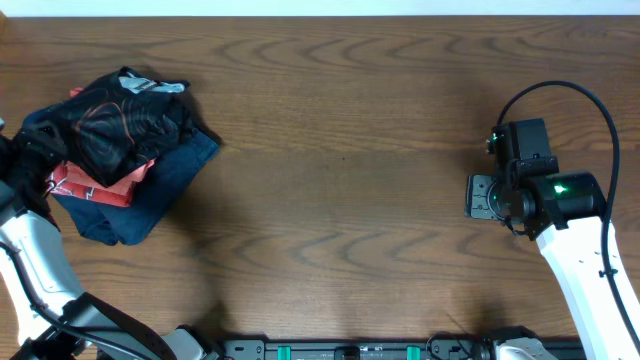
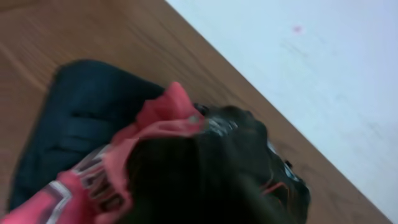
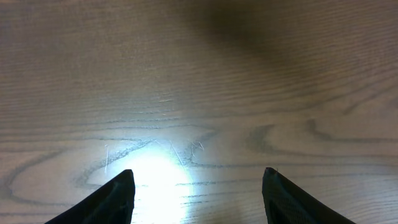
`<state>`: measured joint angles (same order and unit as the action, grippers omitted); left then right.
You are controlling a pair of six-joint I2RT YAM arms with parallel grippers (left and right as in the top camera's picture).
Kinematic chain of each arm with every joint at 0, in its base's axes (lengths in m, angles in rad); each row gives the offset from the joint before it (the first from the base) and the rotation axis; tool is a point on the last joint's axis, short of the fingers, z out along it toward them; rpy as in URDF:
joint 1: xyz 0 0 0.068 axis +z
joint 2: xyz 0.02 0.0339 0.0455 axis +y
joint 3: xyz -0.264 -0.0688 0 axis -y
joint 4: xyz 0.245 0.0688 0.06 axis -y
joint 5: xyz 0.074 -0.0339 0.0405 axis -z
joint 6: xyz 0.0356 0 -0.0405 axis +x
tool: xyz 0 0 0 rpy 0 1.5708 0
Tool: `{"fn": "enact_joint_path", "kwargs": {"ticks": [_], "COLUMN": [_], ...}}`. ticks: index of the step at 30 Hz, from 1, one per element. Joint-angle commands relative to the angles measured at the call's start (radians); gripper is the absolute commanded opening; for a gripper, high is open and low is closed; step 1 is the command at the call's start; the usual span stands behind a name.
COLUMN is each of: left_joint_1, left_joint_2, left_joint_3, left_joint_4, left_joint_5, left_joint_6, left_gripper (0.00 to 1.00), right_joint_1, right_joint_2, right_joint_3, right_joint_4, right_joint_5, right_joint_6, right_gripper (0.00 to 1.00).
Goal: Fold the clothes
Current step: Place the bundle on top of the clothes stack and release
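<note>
The clothes [image 1: 120, 120], a black garment with fine red and white wavy lines, lie bunched on top of a pile at the table's left end. In the left wrist view the black fabric [image 2: 211, 174] fills the lower frame, blurred and very close, and hides that gripper's fingers. The left arm [image 1: 25, 160] reaches the pile's left edge, and its jaws cannot be made out. My right gripper [image 3: 196, 180] hangs open over bare wood at the right side [image 1: 478, 197], far from the clothes, with nothing between its fingers.
Under the black garment lie a salmon-pink shirt with red print [image 1: 92, 186] [image 2: 155, 118] and a navy-blue garment [image 1: 150, 185] [image 2: 87, 118]. The wooden table [image 1: 340, 150] ends at a pale floor edge at the back [image 2: 323, 74].
</note>
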<state>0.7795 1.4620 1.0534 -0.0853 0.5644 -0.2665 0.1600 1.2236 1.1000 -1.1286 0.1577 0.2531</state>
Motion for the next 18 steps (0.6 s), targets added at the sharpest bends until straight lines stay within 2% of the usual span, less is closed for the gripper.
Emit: {"fn": "enact_joint_path", "kwargs": {"ticks": [1, 2, 7, 11, 13, 18], "left_joint_1": [0.012, 0.012, 0.009, -0.027, -0.078, -0.226], "left_joint_2": [-0.009, -0.010, -0.009, -0.010, -0.010, 0.004], "left_joint_3": [0.002, 0.002, 0.005, 0.008, 0.008, 0.007], "left_joint_4": [0.003, 0.003, 0.020, 0.101, 0.143, 0.139], "left_joint_5": [-0.119, -0.134, -0.130, 0.037, 0.094, 0.094], "left_joint_6": [0.007, 0.007, 0.002, -0.026, -0.027, 0.006], "left_gripper": [0.84, 0.99, 0.98, 0.98, 0.98, 0.98], "right_joint_1": [-0.011, -0.011, -0.020, -0.025, -0.025, -0.033], "right_joint_2": [-0.009, -0.009, -0.008, -0.007, -0.007, -0.006], "right_joint_3": [0.013, 0.013, 0.013, 0.013, 0.013, 0.013], "right_joint_4": [0.001, 0.001, 0.005, 0.016, 0.026, 0.040], "right_joint_5": [0.011, 0.010, 0.010, 0.010, 0.010, -0.023], "right_joint_6": [-0.008, -0.008, -0.007, -0.007, -0.006, -0.006], "right_gripper": [0.64, 0.65, 0.67, 0.68, 0.68, 0.69]}}
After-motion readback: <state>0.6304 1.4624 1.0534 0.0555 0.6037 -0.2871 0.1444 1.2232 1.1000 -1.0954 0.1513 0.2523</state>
